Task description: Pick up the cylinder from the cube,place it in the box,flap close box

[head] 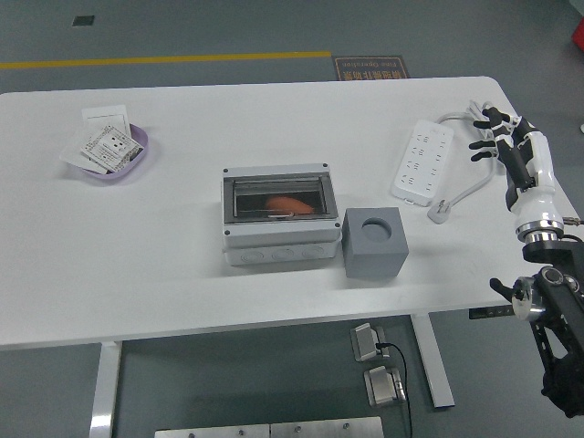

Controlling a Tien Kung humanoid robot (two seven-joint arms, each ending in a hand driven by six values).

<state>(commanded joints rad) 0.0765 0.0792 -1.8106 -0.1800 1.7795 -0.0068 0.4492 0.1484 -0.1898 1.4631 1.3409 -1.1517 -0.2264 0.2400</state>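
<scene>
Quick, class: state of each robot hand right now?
Left hand: not in view.
Right hand: open, fingers spread, holding nothing, beside the power strip.

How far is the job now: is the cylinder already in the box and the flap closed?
It looks nearly finished. The grey cube has an empty hole on top, and an orange object, apparently the cylinder, lies inside the box under its flap, which looks closed. Nothing is in hand: the right hand is open over the table's right edge, beside the power strip. Nothing visible seems left.
</scene>
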